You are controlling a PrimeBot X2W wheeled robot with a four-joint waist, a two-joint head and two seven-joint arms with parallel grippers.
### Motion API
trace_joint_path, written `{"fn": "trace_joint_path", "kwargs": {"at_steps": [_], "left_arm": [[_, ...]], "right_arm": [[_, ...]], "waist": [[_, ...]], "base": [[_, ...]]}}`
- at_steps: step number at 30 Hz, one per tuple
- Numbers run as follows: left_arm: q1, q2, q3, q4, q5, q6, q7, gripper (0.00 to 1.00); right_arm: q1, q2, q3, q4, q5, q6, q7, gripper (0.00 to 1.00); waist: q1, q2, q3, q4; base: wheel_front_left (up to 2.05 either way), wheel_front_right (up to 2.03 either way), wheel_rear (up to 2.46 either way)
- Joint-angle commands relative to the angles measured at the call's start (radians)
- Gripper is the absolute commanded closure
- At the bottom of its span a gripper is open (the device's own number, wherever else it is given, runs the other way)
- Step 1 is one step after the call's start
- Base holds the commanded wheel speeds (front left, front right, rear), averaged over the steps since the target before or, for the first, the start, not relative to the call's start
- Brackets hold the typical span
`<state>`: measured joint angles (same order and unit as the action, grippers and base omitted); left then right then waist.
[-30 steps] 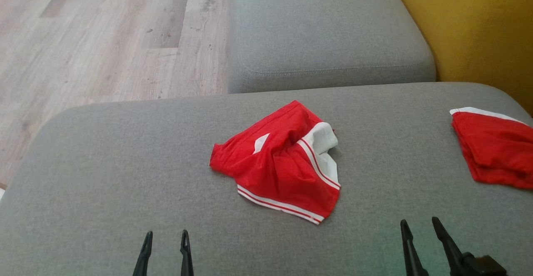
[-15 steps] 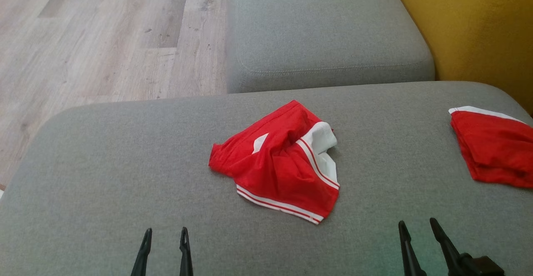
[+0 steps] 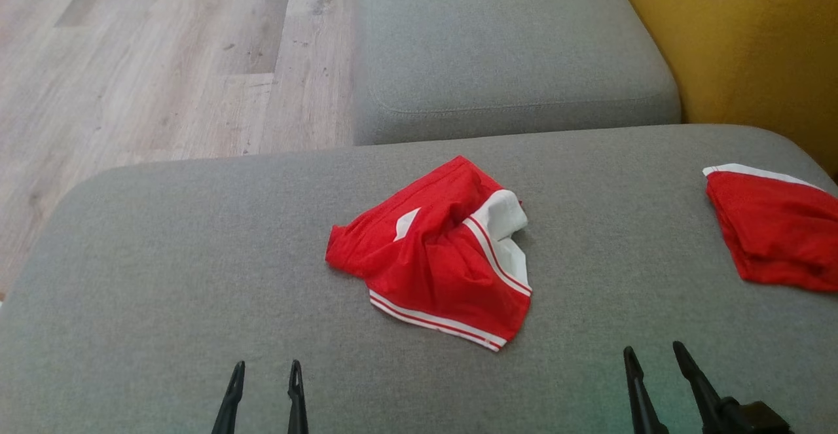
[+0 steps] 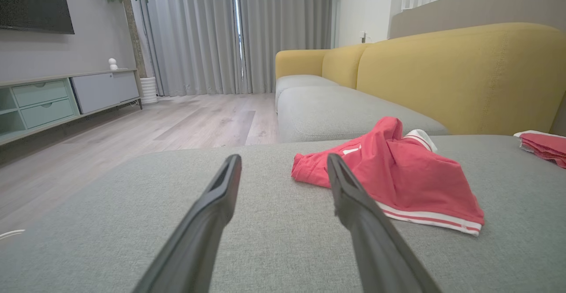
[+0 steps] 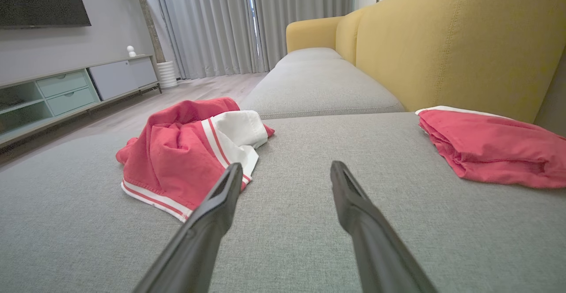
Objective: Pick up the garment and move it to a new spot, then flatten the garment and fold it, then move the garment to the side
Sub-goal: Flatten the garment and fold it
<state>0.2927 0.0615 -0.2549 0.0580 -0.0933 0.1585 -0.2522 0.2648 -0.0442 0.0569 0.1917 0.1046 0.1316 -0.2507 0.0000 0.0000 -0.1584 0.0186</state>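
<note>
Shorts [image 3: 432, 257] lie crumpled on sofa [image 3: 163, 257], left gripper [image 3: 267, 363] and right gripper [image 3: 653, 347] empty, jaws apart; wrist views add television [image 4: 35, 1].

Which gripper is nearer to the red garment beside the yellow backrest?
Right. The right gripper is open just short of that red garment, slightly to its left; the left gripper, also open, sits far across the cushion.

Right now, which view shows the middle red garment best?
Head view: it looks down on the middle red garment, outline unobstructed. Both wrist views see it low and side-on, a finger overlapping its edge.
</note>
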Motion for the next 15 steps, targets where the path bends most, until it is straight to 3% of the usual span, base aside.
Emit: {"fn": "trace_joint_path", "kwargs": {"at_steps": [1, 7, 15], "left_arm": [[-0.059, -0.011, 0.029, -0.029, 0.013, 0.004, -0.010, 0.00], [-0.074, -0.011, 0.009, -0.009, 0.004, 0.001, -0.010, 0.00], [-0.188, -0.011, -0.091, 0.108, 0.015, -0.048, -0.010, 0.00]], "right_arm": [[-0.056, -0.006, 0.026, -0.034, -0.005, -0.001, -0.011, 0.00], [-0.067, -0.006, 0.033, -0.044, -0.007, -0.001, -0.011, 0.00], [-0.096, -0.013, 0.063, -0.071, -0.013, -0.001, -0.011, 0.00]], "waist": [[0.0000, 0.0000, 0.005, -0.005], [0.0000, 0.0000, 0.026, -0.024], [0.0000, 0.0000, 0.086, -0.073]], "base": [[0.00, 0.00, 0.00], [0.00, 0.00, 0.00], [0.00, 0.00, 0.00]]}}
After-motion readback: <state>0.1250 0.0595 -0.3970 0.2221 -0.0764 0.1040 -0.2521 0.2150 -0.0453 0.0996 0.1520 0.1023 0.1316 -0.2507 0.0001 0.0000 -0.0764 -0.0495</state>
